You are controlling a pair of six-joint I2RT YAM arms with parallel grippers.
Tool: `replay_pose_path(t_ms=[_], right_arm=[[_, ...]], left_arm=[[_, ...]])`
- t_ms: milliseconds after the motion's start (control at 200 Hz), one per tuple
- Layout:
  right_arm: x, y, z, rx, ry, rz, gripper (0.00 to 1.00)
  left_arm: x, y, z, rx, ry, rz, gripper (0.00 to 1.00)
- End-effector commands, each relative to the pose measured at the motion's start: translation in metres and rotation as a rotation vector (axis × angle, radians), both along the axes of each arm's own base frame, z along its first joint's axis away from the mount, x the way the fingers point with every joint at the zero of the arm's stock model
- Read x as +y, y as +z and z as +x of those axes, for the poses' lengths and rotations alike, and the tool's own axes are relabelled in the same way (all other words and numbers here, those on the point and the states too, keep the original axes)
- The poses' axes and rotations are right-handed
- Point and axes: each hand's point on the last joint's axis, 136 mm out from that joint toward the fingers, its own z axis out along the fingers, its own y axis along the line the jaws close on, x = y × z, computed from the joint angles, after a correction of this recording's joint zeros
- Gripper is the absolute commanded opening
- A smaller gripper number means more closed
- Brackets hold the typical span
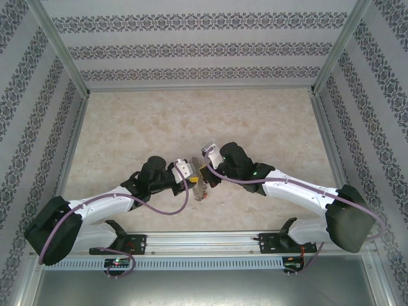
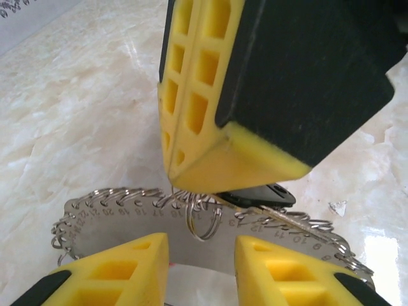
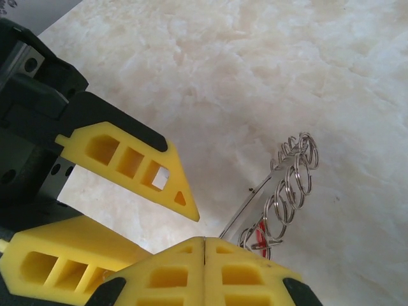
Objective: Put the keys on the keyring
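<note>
Nearest us in the left wrist view, the left gripper (image 2: pixel 202 252) stands with its fingers apart, straddling the lower edge of the keyring (image 2: pixel 121 220) without any clear pinch on it. The keyring hangs between the two arms, and we judge it to be raised on edge and tilted rather than lying flat. Its numbered face is turned toward the left wrist, with its broad span running left to right across that view. From the right wrist it shows edge-on, a thin line climbing away from the fingertips. Just beyond, the right gripper (image 2: pixel 177 182) comes down with its fingers pressed together and its tips at the looped rim; we cannot tell what, if anything, they pinch. A black key (image 2: pixel 261 194) lies along the rim behind those tips, its long axis across the view and its head to the right. A red tag (image 3: pixel 260 233) sits among the loops, so we judge at least one key threaded. Whether the black key is on, and how many remain, we cannot tell; we take the task as partway. Farther off spreads the pale marbled table (image 1: pixel 191 121).
</note>
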Motion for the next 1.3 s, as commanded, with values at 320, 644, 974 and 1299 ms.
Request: replay_pose_path(t_ms=[320,644,974,1299], right_arm=[[0.014,0.03,-0.005,-0.07,0.069,0.059,0.0],[0.014,0.028,-0.006,-0.07,0.072,0.058,0.0],[0.014,0.029,-0.006,-0.071,0.072,0.059,0.0],[0.006,0.026,-0.003,-0.082,0.035,0.032,0.0]], left_arm=[[-0.008,0.008,0.002,-0.023,-0.029,0.035,0.34],[-0.01,0.002,0.004,0.001,-0.03,0.047,0.32],[-0.017,0.005,0.006,-0.002,-0.043,0.025,0.29],[-0.014,0.004,0.006,-0.005,-0.036,0.037,0.01]])
